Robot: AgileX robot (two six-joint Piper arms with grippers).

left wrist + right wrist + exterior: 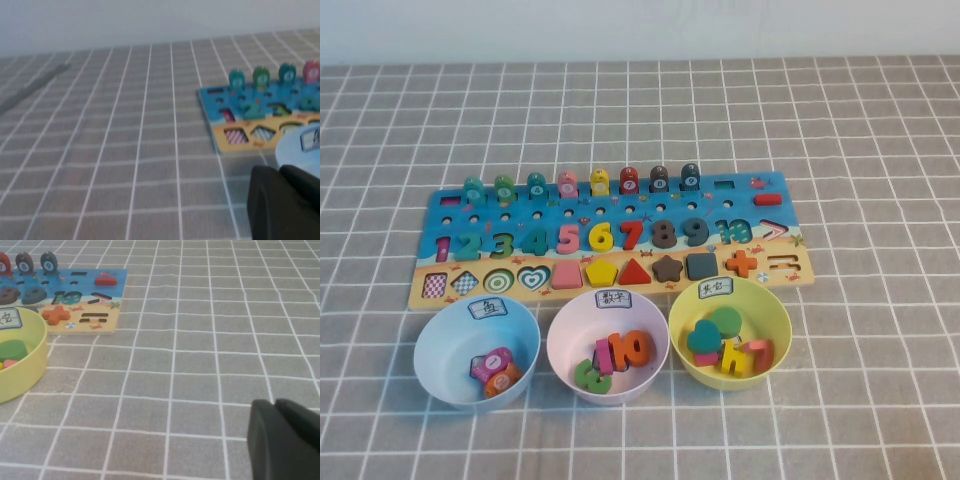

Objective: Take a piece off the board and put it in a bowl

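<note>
The teal heart piece (703, 338) lies inside the pale yellow bowl (772, 303), beside a green disc (726, 320) and some number pieces. The board (460, 205) lies flat behind the three bowls, and its heart recess (533, 279) is bare. Neither arm shows in the high view. My left gripper (279, 172) is shut and holds nothing, low over the cloth to the left of the board (215, 102) and the blue bowl (295, 150). My right gripper (275, 404) is shut and holds nothing, over the cloth to the right of the yellow bowl (30, 370).
A blue bowl (432, 345) and a pink bowl (560, 340) with pieces in them stand left of the yellow one, along the board's front edge. Ringed pegs (600, 181) stand along the board's back edge. Grey checked cloth (860, 200) covers the table.
</note>
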